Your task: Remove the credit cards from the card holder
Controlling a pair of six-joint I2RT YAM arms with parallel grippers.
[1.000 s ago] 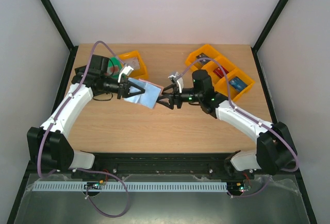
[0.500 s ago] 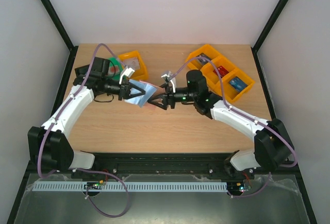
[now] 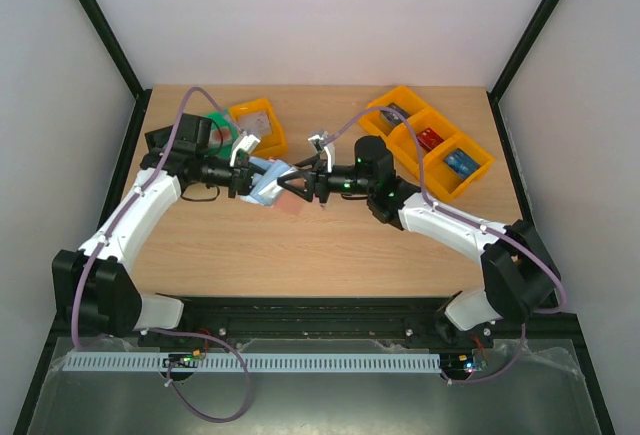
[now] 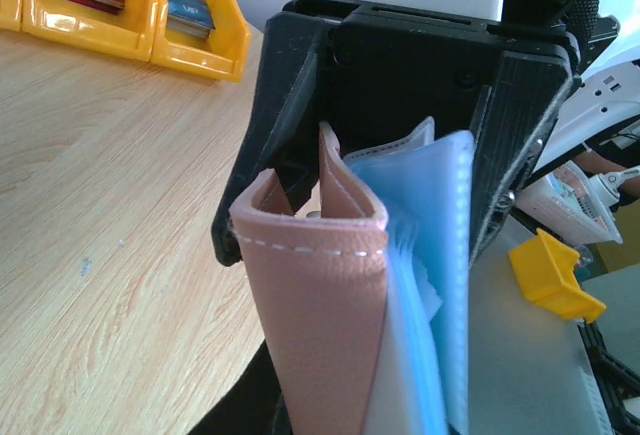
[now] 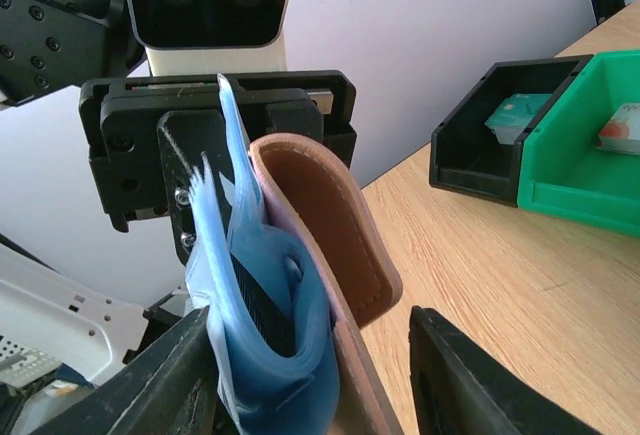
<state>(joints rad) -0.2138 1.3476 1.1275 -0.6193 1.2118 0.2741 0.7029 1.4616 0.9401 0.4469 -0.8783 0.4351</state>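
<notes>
Card holder (image 3: 268,181), a single one, hangs above the table (image 3: 330,245) between the two arms, its long axis running left to right. The left gripper (image 3: 244,177) is clamped on its left end. The right gripper (image 3: 287,184) meets its right end. A row of three orange bins (image 3: 477,170) at the far right holds a small stack of cards (image 3: 428,138) in each: grey, red, blue. At the far left a lone orange bin (image 3: 274,120) holds a pale card.

From the left wrist, the card holder (image 4: 325,305) stands on edge, tan skin to the left, light blue panels (image 4: 452,255) to the right. The right gripper (image 4: 400,145) is behind it, a finger on each side.

From the right wrist, the right gripper (image 5: 310,320) has its fingers (image 5: 470,380) spread, straddling the card holder (image 5: 320,220), with a gap at the tan side. The left gripper (image 5: 222,105) pinches the blue panel's top edge. A black bin (image 5: 470,170) holds a teal stack of cards, and a green bin (image 5: 570,200) holds a whitish one.
</notes>
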